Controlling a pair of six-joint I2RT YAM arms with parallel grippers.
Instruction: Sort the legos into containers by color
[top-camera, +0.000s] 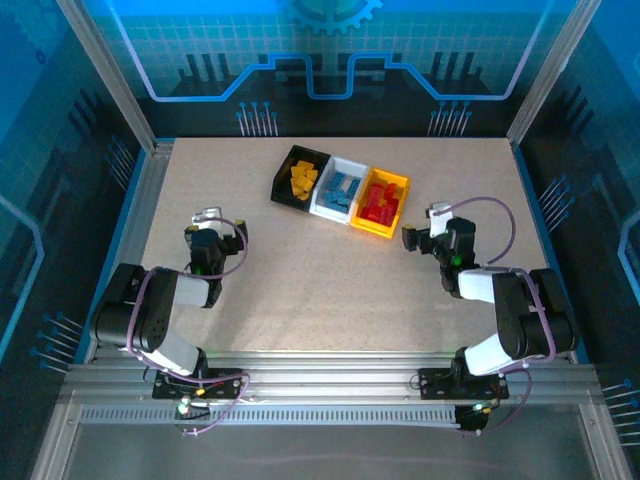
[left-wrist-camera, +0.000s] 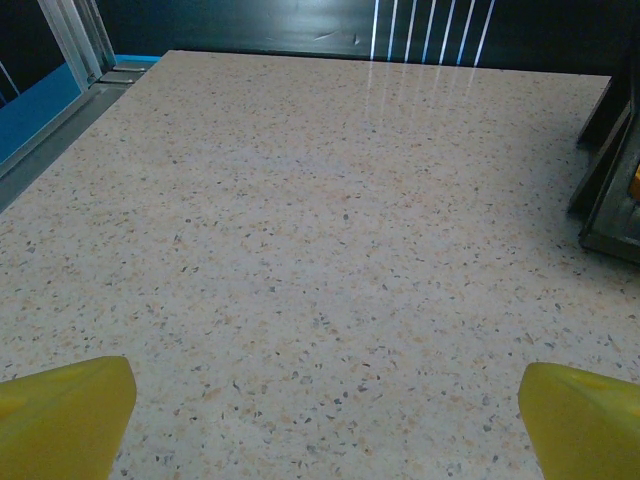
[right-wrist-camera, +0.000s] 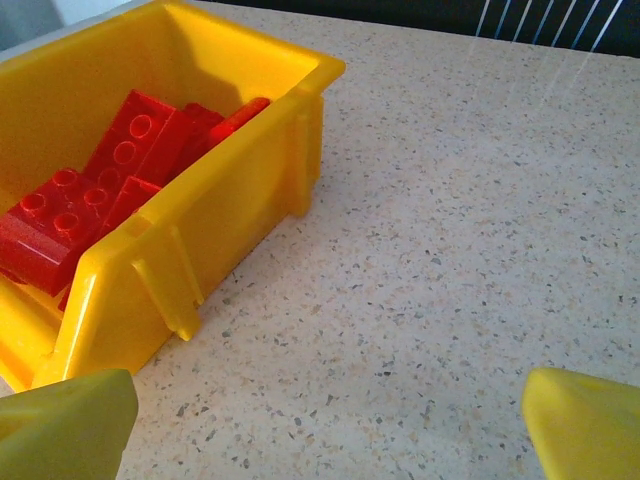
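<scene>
Three containers stand in a row at the back middle of the table. The black bin (top-camera: 281, 184) holds yellow-orange legos (top-camera: 303, 179), the white bin (top-camera: 351, 165) holds blue legos (top-camera: 341, 189), and the yellow bin (top-camera: 403, 196) holds red legos (top-camera: 379, 204). My right gripper (top-camera: 425, 226) hovers open just right of the yellow bin. In the right wrist view the yellow bin's wall (right-wrist-camera: 232, 205) and red legos (right-wrist-camera: 100, 195) lie to the upper left, with bare table between the open gripper's (right-wrist-camera: 325, 425) tips. My left gripper (top-camera: 205, 226) stands open and empty over bare table at the left (left-wrist-camera: 325, 420).
The black bin's corner (left-wrist-camera: 612, 185) shows at the right edge of the left wrist view. A metal frame rail (top-camera: 140, 190) borders the table's left side, and blue-lit walls enclose the back and sides. No loose bricks lie on the tabletop (top-camera: 330, 290).
</scene>
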